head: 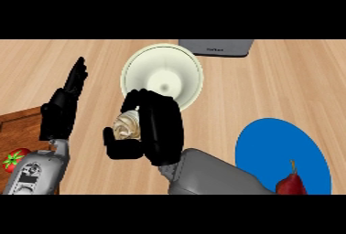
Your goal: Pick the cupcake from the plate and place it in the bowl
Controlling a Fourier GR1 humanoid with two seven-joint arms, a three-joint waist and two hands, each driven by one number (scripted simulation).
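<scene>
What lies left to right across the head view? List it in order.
Tomato → left hand, open and resting → right hand shut on the cupcake → blue plate → pear. The bowl sits beyond the right hand, overlapping it, so it is left out.

the counter [270,82] was pale wood with a fine streaked grain and a matt, smooth face. at the left lay a darker reddish-brown wooden board [17,125], also matt. the bowl [162,75] looked like cream glazed ceramic with a soft sheen toward its centre. the plate [270,141] was a flat, even blue, smooth and without shine. the pear [290,185] had a dark red, slightly glossy skin, and the tomato [15,160] a bright glossy one. the cupcake [127,125] showed a swirled, creamy, faintly shiny top. both hands, right hand [159,132] and left hand [61,109], looked like matt black plastic; the forearms were smooth grey, dully sheened. the grey slab [216,47] at the top edge looked matt.
</scene>
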